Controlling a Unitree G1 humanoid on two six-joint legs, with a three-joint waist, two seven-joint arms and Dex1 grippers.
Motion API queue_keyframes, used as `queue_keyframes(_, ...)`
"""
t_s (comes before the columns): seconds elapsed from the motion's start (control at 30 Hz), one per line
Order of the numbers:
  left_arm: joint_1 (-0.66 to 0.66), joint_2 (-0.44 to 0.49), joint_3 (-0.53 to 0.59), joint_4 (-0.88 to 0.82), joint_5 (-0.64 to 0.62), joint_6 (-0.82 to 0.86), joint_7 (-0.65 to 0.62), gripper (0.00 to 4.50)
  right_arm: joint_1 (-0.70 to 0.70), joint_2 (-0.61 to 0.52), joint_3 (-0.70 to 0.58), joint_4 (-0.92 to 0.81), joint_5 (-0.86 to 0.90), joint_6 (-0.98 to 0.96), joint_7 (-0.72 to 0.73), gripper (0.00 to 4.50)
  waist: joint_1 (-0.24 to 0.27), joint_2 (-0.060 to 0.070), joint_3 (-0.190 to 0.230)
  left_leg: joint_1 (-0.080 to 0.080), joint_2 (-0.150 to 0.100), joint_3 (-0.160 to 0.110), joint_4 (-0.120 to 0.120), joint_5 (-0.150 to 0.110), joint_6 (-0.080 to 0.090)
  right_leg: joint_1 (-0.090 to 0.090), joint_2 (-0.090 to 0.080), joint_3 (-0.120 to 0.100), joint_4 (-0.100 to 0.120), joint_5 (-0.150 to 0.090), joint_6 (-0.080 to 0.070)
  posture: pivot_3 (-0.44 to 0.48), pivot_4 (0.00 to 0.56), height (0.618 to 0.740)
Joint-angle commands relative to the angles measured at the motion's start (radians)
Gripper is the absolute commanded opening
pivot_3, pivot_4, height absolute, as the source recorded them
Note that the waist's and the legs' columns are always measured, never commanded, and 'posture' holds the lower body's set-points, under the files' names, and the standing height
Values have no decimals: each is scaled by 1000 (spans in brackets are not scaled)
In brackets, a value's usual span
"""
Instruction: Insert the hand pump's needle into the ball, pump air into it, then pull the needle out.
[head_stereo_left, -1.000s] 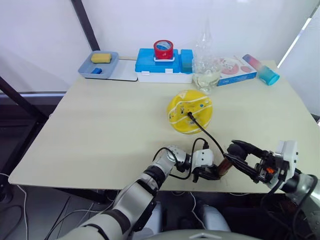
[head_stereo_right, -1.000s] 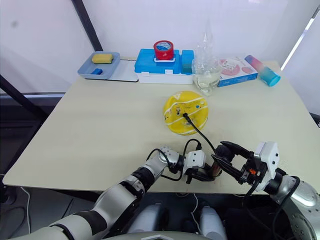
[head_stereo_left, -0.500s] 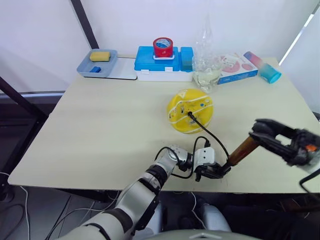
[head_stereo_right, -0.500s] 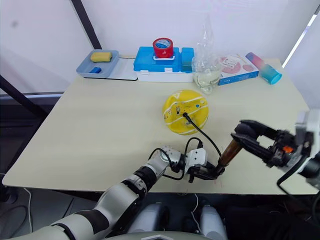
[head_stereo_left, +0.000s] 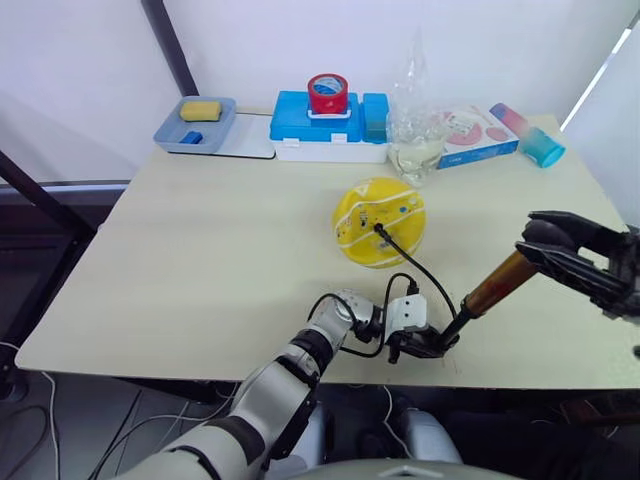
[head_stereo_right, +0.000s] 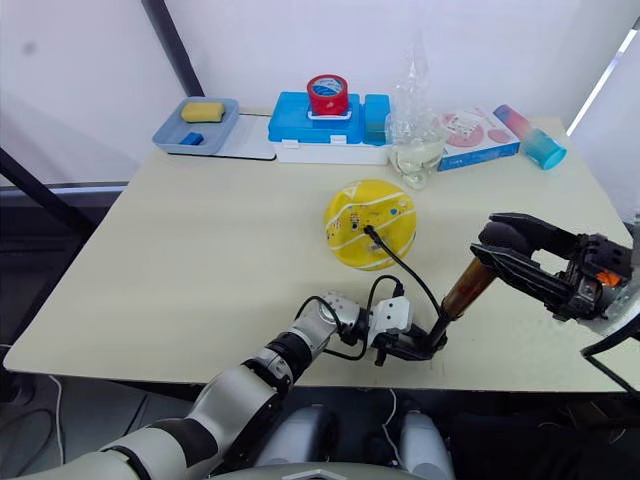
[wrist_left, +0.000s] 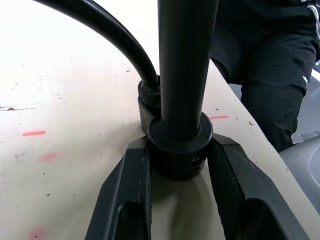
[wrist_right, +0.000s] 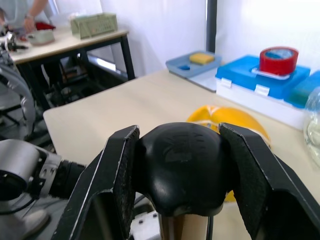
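Needle (head_stereo_left: 378, 228) already sitting in ball (head_stereo_left: 379, 221) mid-table. My left claw (wrist_left: 180, 165) clamping pump (head_stereo_left: 497, 284) base near front edge; my right claw (wrist_right: 180, 165) gripping top knob, handle drawn out. Am pumping; ball sagging, pulling needle out remaining.

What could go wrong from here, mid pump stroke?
1. The left gripper clamps only the black base cap of the hand pump, close to the table edge; a hard push might slip it or tip it off.
2. The right gripper grips the rounded handle knob; it could pop out on the downstroke.
3. The hose runs to the needle in the sagging ball; a tug on the hose may pull it out early.
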Motion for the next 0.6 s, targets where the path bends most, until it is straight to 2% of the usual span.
queue_keyframes(0.03, 0, 4, -17, 29, 27, -2, -7, 1107, 58, 58, 136, 10, -186, -51, 38, 2016, -1, -2, -1, 0, 0, -1, 0, 0, 0, 0, 0, -1, 0, 0, 0, 0, 150, 737)
queue_keyframes(0.17, -2, 4, -19, 31, 36, -4, -9, 1107, 106, 121, 295, 83, -403, -171, 98, 2016, -2, -2, -3, 0, 0, -1, 0, 0, 0, 1, 1, -2, -1, 0, 0, 0, 150, 737)
queue_keyframes(0.33, -4, 4, -16, 32, 43, -7, -8, 1107, 139, 195, 409, 177, -550, -302, 148, 2016, -2, 0, -5, 1, 0, -3, 0, 0, 0, 1, 5, -3, -1, 0, 0, 0, 150, 737)
queue_keyframes(0.47, -4, 4, -15, 32, 45, -12, -11, 1107, 137, 223, 385, 194, -544, -354, 174, 2016, -2, 1, -6, 1, 0, -3, 0, 0, 0, 1, 5, -4, -1, 0, 0, 0, 150, 737)
queue_keyframes(0.6, -5, 7, -15, 34, 47, -15, -17, 1107, 110, 175, 230, 107, -390, -299, 157, 2016, 1, 4, -5, 0, -1, -5, 0, 0, 0, 1, 5, -5, -1, 0, 0, 0, 150, 737)
